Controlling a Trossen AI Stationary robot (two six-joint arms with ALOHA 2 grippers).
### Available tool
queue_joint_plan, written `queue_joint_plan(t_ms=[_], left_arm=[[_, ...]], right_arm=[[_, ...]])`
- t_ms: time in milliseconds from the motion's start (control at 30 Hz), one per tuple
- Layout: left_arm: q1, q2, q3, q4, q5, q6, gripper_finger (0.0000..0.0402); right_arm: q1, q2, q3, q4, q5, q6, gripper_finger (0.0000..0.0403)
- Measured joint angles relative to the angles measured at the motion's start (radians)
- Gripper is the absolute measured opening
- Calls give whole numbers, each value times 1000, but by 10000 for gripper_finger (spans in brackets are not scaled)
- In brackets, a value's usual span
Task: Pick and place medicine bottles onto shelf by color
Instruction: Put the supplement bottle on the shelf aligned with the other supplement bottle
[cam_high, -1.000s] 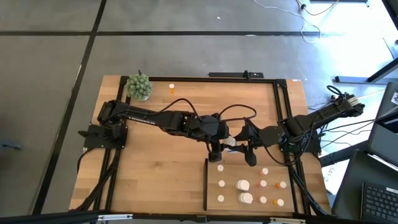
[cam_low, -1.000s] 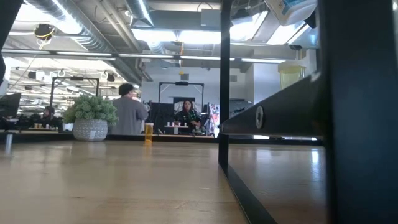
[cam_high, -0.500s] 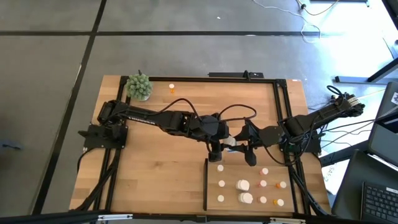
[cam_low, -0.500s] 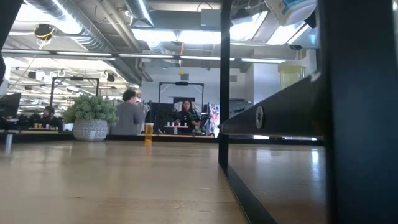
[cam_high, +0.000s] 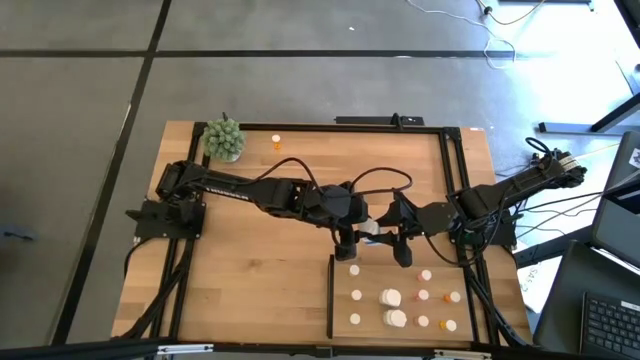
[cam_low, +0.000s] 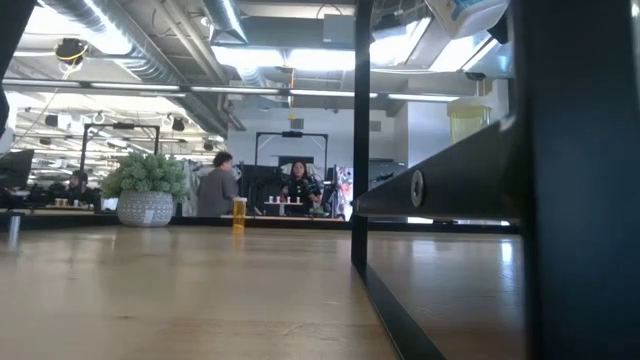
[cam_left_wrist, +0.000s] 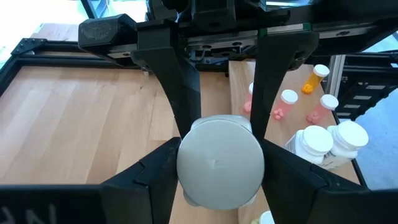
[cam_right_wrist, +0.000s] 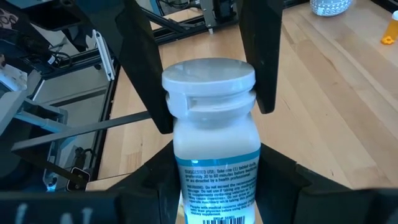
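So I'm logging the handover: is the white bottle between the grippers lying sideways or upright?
Sideways. The white bottle lies level between both grippers: the left gripper grips its cap end, the right gripper its labelled body.

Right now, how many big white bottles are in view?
3. Two big white bottles stand side by side on the shelf. The third bottle is off it, gripped by both the left gripper and the right gripper. The arms may hide more.

Bottles (cam_high: 420, 296) on shelf (cam_high: 342, 315) — plant (cam_high: 224, 139) (far corner) well apart.
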Motion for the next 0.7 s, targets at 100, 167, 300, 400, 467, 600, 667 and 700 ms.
queue_joint_plan(t_ms=[100, 167, 300, 400, 467, 600, 667, 700], left_arm=[[0, 0, 0, 0, 0, 0, 194], [0, 0, 0, 0, 0, 0, 194], [0, 0, 0, 1, 0, 0, 194], [0, 0, 0, 1, 1, 0, 194], [0, 0, 0, 1, 1, 0, 194], [0, 0, 0, 1, 1, 0, 194], [0, 0, 0, 3, 1, -1, 194], [0, 0, 0, 4, 1, 0, 194]], right_arm=[[0, 0, 0, 3, 0, 0, 161], [0, 0, 0, 3, 0, 0, 161], [0, 0, 0, 4, -1, 1, 161], [0, 0, 0, 5, -6, 1, 161], [0, 0, 0, 5, -7, 1, 161], [0, 0, 0, 12, -7, 1, 161], [0, 0, 0, 11, -8, 1, 161], [0, 0, 0, 11, -8, 1, 161]])
